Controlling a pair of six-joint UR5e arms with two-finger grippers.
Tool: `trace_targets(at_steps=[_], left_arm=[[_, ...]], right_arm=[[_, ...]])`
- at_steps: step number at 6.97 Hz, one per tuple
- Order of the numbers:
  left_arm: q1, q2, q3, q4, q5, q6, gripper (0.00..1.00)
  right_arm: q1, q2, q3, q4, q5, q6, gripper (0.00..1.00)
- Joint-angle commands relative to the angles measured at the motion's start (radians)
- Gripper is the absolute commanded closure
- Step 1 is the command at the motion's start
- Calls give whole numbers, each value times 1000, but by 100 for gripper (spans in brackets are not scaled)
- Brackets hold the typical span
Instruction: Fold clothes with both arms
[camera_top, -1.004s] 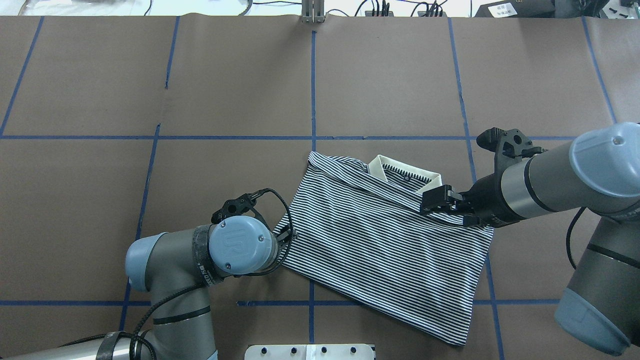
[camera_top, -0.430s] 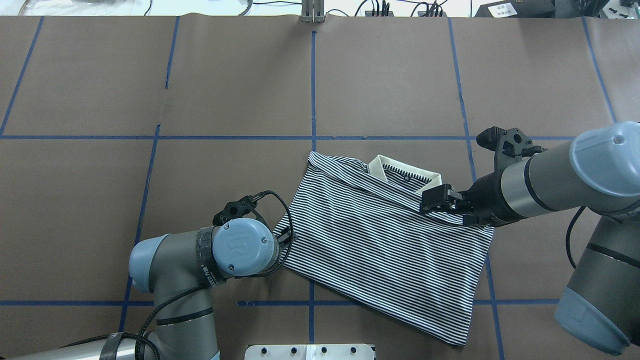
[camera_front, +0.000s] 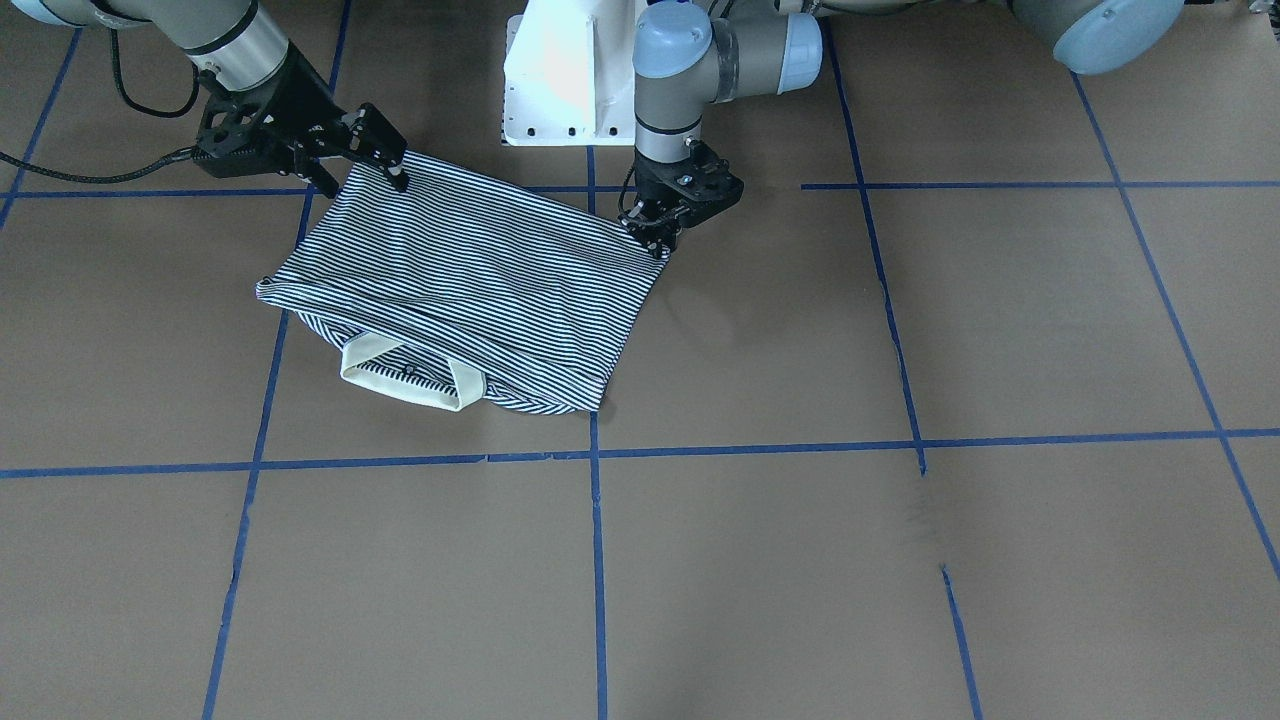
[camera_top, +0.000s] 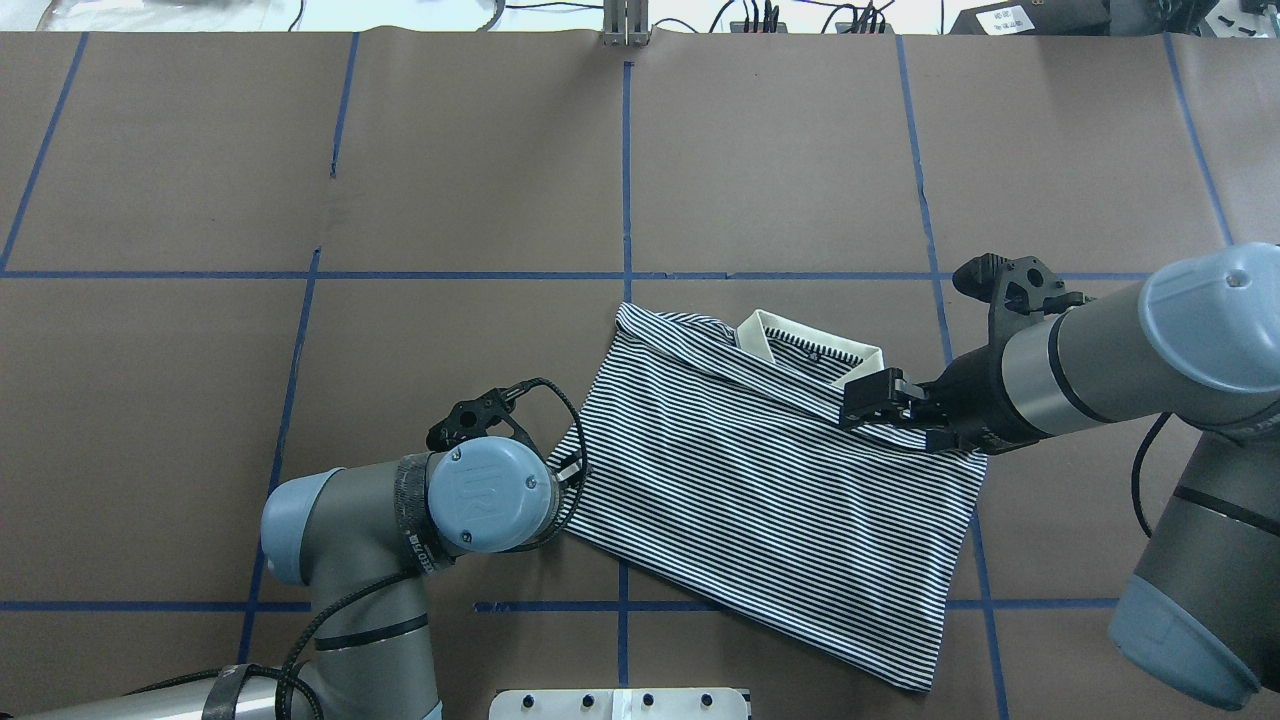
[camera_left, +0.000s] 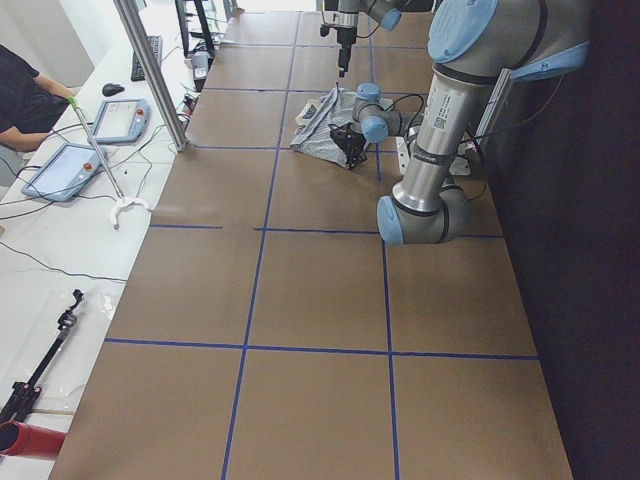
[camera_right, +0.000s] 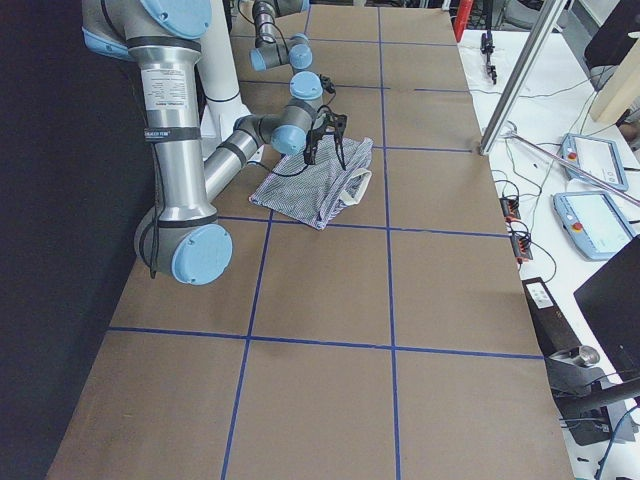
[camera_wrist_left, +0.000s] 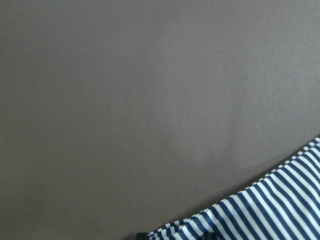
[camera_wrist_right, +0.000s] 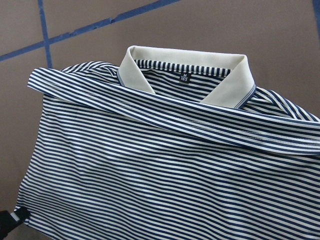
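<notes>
Shirt (camera_top: 760, 480) lies half-folded on the desk (camera_top: 450, 180), collar on the far side. Left claw (camera_front: 655, 232) pinches one corner; right claw (camera_front: 390, 165) sits spread, ungripped, at the other. Best grip there first, then lift level.

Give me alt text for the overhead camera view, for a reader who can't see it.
A navy-and-white striped polo shirt, folded with its cream collar showing at the far edge, lies on a brown table gridded with blue tape. The left pincer meets its left corner; the right pincer sits open over its right edge beside the collar.
</notes>
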Motion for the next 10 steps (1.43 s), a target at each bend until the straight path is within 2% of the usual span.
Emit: trace_targets(at_steps=[1, 3, 6, 7, 10], left_arm=[[-8, 0, -12, 5, 0, 6, 100], [-70, 0, -3, 5, 0, 43, 100], [-214, -2, 55, -12, 2, 196, 100], [-262, -21, 88, -38, 38, 260, 100], [-366, -141, 334, -194, 41, 429, 100]], right_arm=[[0, -1, -1, 0, -3, 0, 0], [0, -2, -2, 0, -3, 0, 0], [0, -2, -2, 1, -1, 0, 0], [0, -2, -2, 0, -3, 0, 0], [0, -1, -3, 0, -6, 2, 0]])
